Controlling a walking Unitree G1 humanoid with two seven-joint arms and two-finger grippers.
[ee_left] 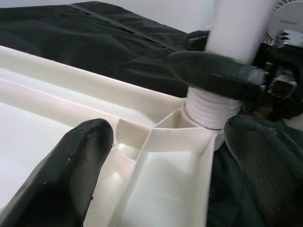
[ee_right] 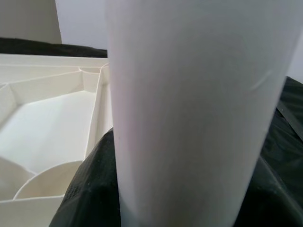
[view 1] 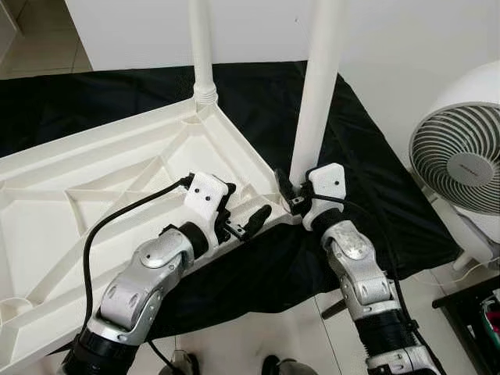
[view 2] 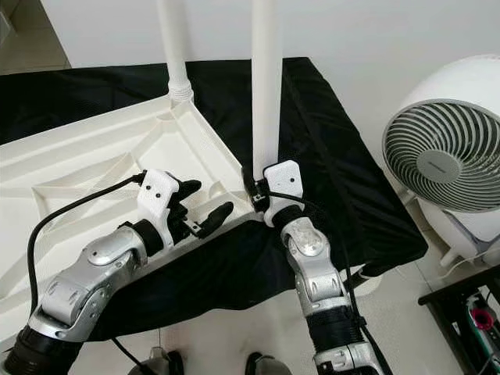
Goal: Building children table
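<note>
A white plastic tabletop lies upside down on a black cloth. One white leg stands screwed into its far corner. A second white leg stands upright at the near right corner, its threaded end at the corner socket. My right gripper is shut on this leg just above its base; one of its black fingers lies across the leg. My left gripper is open beside that corner, its fingers on either side of the tabletop's rim.
A white round fan stands on the tiled floor at the right. A dark piece of furniture juts in at the lower right. A white wall runs behind the cloth. My feet show at the bottom edge.
</note>
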